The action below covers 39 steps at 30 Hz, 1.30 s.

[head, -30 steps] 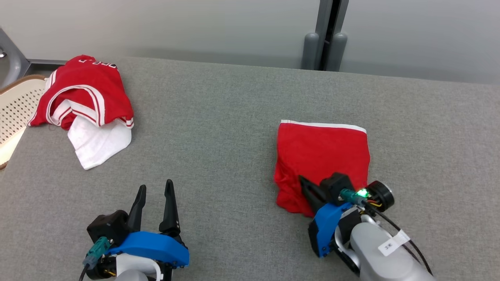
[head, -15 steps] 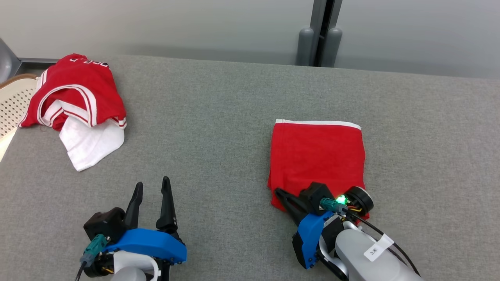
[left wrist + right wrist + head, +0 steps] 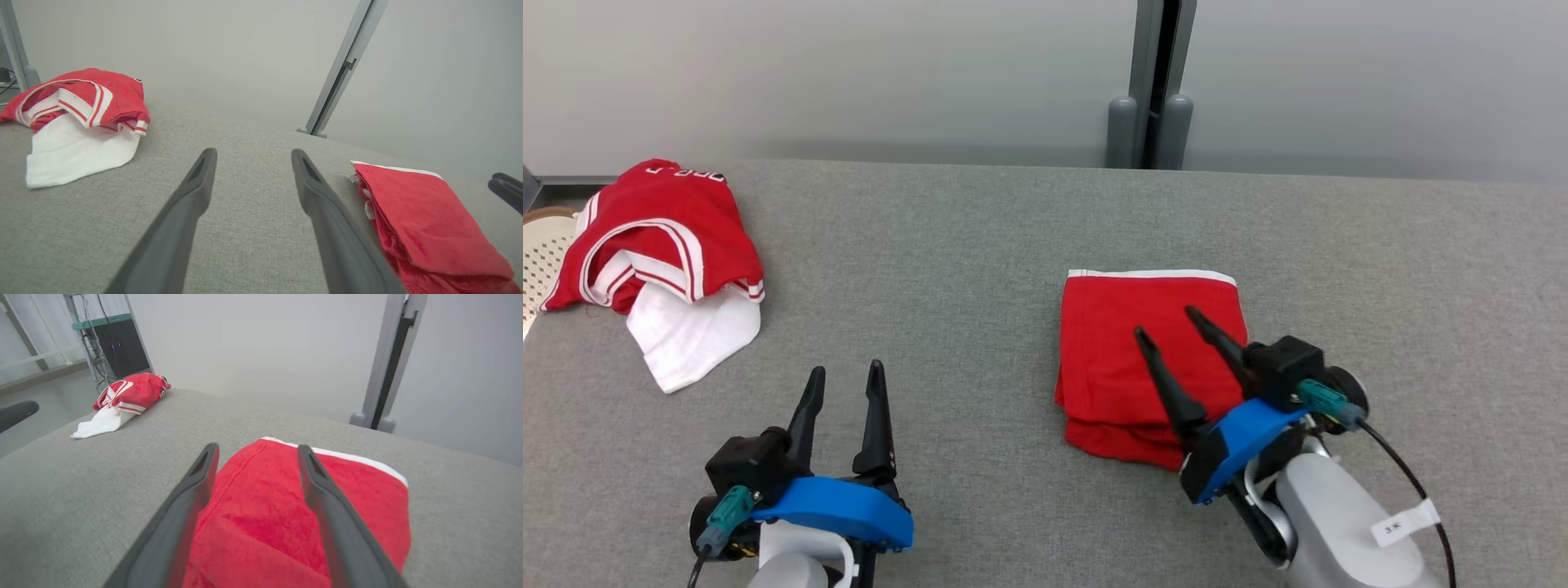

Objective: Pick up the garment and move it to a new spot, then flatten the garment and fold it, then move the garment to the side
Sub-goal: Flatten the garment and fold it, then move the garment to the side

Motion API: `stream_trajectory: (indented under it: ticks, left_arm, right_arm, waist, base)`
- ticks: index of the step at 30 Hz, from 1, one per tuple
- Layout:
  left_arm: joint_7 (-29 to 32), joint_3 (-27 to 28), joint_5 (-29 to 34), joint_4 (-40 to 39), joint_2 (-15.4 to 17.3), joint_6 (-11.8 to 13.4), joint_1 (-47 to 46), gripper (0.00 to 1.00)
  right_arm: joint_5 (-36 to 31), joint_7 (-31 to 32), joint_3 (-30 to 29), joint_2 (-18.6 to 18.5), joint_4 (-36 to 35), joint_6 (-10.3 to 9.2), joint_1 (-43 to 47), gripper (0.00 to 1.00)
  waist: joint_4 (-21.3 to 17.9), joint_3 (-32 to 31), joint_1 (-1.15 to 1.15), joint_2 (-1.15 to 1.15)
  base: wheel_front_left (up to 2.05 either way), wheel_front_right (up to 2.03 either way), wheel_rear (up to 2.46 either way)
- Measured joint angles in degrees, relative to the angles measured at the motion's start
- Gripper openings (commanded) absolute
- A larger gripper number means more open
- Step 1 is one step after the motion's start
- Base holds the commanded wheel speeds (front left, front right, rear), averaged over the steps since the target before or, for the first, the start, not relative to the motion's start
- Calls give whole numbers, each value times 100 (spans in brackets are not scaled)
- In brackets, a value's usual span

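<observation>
We see the folded red garment (image 3: 1147,359) right of centre in the head view, flat on the grey table (image 3: 964,269). Its white-trimmed edge is toward the top of the frame and its stacked layers show at the bottom edge. The right gripper (image 3: 1165,321) comes in from the lower right with its claw wide, both fingers spread over the garment's upper face and nothing pinched between them. The tips are clear of the cloth. In the right wrist view the fingers frame red cloth at lower centre, and the white trim runs off to the right.

The left gripper (image 3: 846,367) sits at lower left, claw wide too and empty, fingers pointing up the frame over bare table, well apart from the garment. In the left wrist view the garment lies at lower right.

A crumpled red-and-white clothing pile (image 3: 662,237) is at upper left, well apart from the folded piece. A pale perforated chair (image 3: 539,253) is at the left edge, just beside the pile. A grey post (image 3: 1152,82) stands at top centre, behind the table.
</observation>
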Motion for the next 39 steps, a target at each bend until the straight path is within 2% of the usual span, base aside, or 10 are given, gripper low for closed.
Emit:
stream_trajectory:
  ticks: [6, 12, 21, 30, 39]
  left_arm:
    - [0, 111, 328, 96, -151, -108, 87, 100]
    - [0, 446, 544, 122, -301, -151, 506, 100]
    - [0, 1000, 871, -19, -407, -211, 996, 100]
    - [0, 1174, 1017, -41, -577, -408, 1087, 100]
    - [0, 1302, 1172, 44, -660, -490, 1084, 100]
  right_arm:
    - [-281, -4, -1258, -2, -754, 0, 794, 100]
    - [-405, -5, -1882, -5, -1260, 0, 1631, 100]
    - [-355, -5, -2147, -3, -1522, 0, 2154, 100]
    - [-322, -5, -2170, -3, -1514, 0, 2176, 100]
    - [-379, -5, -2164, -3, -1427, 0, 2163, 100]
  waist:
    - [-97, -122, 0, 0]
    - [-218, -255, 0, 0]
    - [-383, -312, 0, 0]
    - [-365, -315, 0, 0]
    - [-335, -295, 0, 0]
  base:
    - [0, 0, 0]
    - [0, 0, 0]
    - [0, 0, 0]
    - [0, 0, 0]
    - [0, 0, 0]
